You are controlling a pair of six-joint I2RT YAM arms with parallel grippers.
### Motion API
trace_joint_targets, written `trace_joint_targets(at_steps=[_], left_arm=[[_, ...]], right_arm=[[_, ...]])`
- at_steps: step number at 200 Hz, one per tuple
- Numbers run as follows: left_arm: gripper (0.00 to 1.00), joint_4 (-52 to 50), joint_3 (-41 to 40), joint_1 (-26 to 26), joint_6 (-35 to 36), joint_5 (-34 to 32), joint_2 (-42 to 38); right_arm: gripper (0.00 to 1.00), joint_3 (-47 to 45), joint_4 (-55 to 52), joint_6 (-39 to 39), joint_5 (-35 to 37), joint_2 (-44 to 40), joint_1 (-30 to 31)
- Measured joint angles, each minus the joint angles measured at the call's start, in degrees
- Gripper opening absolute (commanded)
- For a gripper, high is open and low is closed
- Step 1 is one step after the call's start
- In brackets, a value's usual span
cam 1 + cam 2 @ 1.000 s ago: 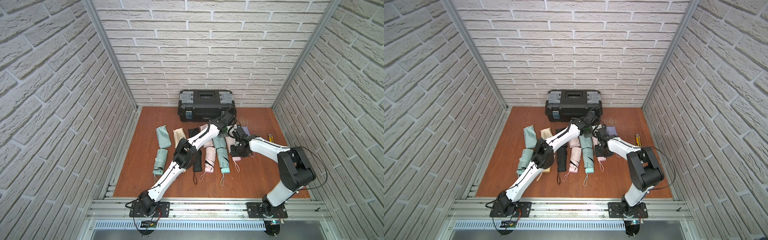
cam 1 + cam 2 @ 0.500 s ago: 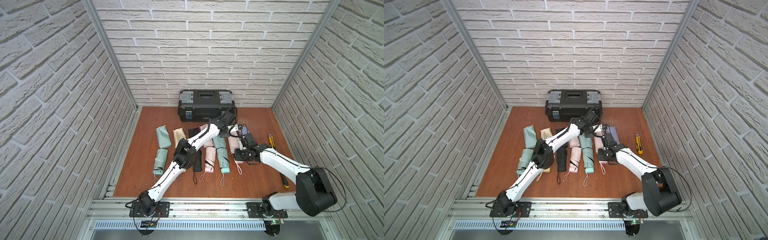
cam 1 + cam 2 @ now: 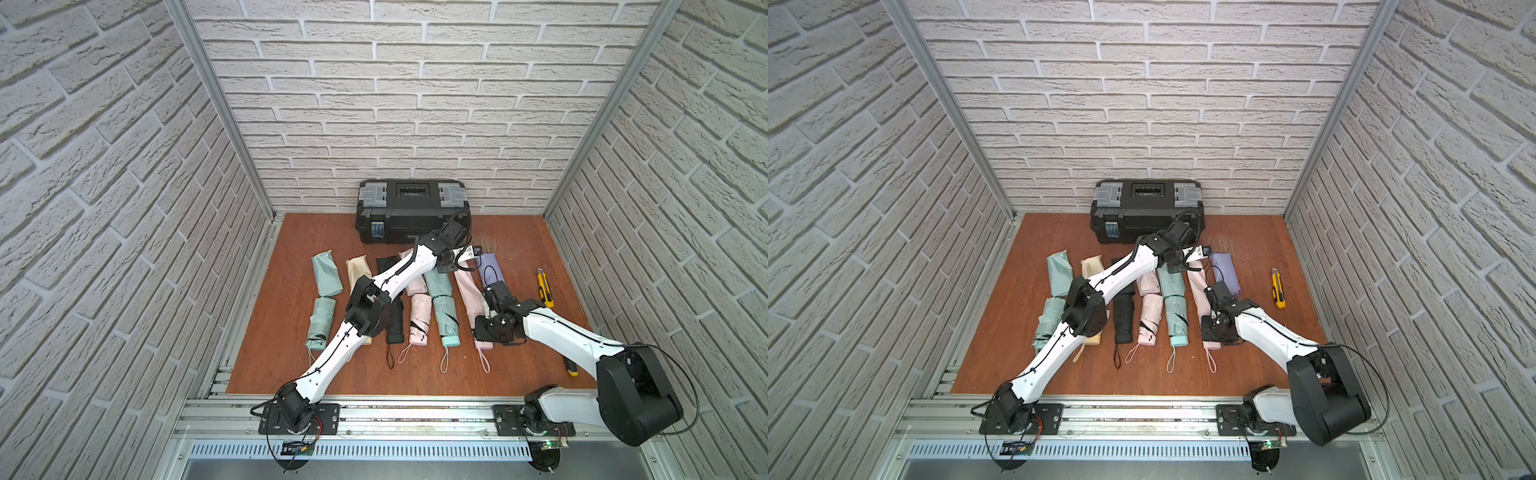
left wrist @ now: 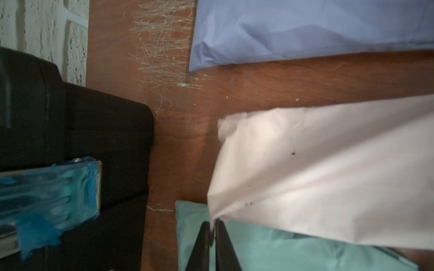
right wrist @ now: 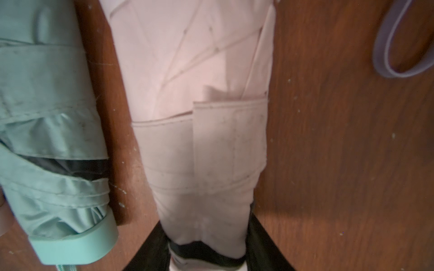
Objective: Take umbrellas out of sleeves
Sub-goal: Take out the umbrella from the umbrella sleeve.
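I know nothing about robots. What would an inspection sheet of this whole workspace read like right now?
Surface: brown wooden board, with scratches near the toolbox.
Job's things: pink umbrella partly out of its pink sleeve; mint umbrella bare beside it; lavender sleeve alongside.
Clutter: black toolbox at the back; yellow utility knife.
End effectors: left end effector pinches the pink sleeve's end; right end effector grips the pink umbrella.
Cables: thin black cable arcs beside the right arm's elbow.
Surroundings: white brick-look walls; metal rail in front.
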Motion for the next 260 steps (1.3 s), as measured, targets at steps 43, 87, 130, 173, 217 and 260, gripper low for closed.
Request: trace_joint_targets(at_steps=[43,87,130,173,217,260], left_arm=[[0.08,1.0,-0.6,0.0,0.5,1.5,-1.4],[0.0,1.3,0.3,0.0,1.6,1.6,-1.4],[0.0,1.6,1.2,0.2,2.5,1.3,-1.4],[0.0,2.5,4.0,0.9,2.1,0.0,-1.2],[0.54,2.1,2.2,1.0,-5.1,3.3,-2.4],[0.21,-0.2,-3.3,-0.1,-9.8,14.3,-6.3]], right_arm=[[0.49,0.0,0.0,0.2,0.0,0.0,0.0],[0.49,0.0,-0.1,0.4,0.0,-0.1,0.0],[0.49,-0.3,-1.5,1.4,0.0,-1.7,0.0],[0.49,-1.7,-2.8,3.0,-0.3,-5.1,0.0],[0.49,-2.0,-3.3,3.8,-0.9,-5.4,0.0],[0.49,-2.0,-3.3,3.8,-1.0,-5.2,0.0]])
